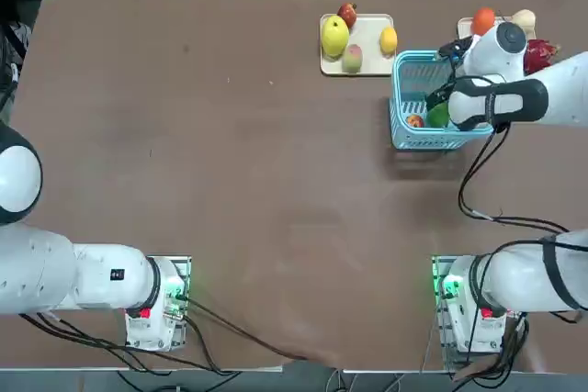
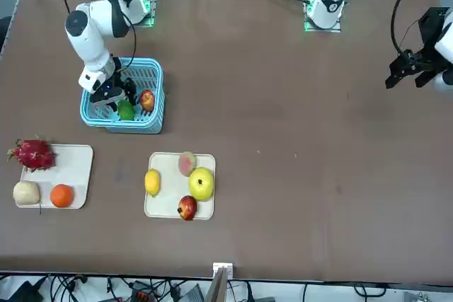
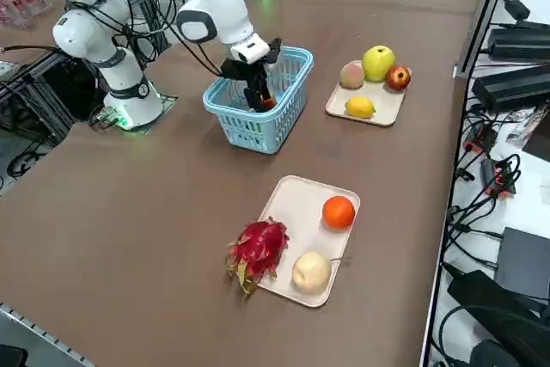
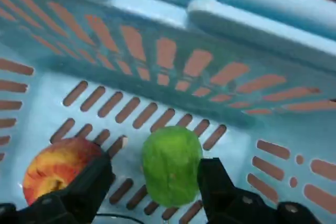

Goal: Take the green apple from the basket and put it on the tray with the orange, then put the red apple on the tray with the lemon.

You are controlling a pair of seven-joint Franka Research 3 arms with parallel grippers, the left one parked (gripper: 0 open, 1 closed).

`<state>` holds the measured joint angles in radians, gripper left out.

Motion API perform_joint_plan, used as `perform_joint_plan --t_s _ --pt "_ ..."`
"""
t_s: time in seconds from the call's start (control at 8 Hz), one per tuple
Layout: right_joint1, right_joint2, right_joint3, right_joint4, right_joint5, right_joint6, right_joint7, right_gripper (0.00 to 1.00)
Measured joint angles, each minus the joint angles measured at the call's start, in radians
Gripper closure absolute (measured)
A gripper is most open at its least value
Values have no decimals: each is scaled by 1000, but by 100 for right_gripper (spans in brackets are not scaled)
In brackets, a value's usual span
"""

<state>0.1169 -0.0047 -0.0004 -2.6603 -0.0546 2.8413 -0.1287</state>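
Observation:
The light blue basket [image 1: 401,103] [image 2: 154,76] stands at the table's far right. Inside it lie the green apple [image 4: 170,163] [image 2: 126,111] and, beside it, the red apple [image 4: 55,169] [image 2: 146,100]. My right gripper [image 4: 156,167] [image 2: 115,97] reaches down into the basket and is open, one finger on each side of the green apple. The orange [image 1: 483,21] [image 3: 339,211] lies on a cream tray [image 3: 301,199] beyond the basket. The lemon [image 1: 389,39] [image 2: 152,182] lies on a second cream tray [image 1: 369,50].
The orange's tray also holds a dragon fruit [image 3: 258,248] and a pale cream round fruit [image 3: 310,271]. The lemon's tray carries a large yellow fruit [image 1: 334,36], a dark red fruit [image 1: 347,15] and a pink-green fruit [image 1: 352,58]. My right arm's cable [image 1: 478,190] trails over the table.

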Motion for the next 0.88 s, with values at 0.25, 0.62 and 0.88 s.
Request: perform_joint_plan --t_s 0.25,0.62,0.88 --pt "-1 8 0 0 -1 7 -34 0" --pt "-3 29 -1 0 -1 58 -57 0" --pt "-5 66 -1 0 -1 102 -79 0"
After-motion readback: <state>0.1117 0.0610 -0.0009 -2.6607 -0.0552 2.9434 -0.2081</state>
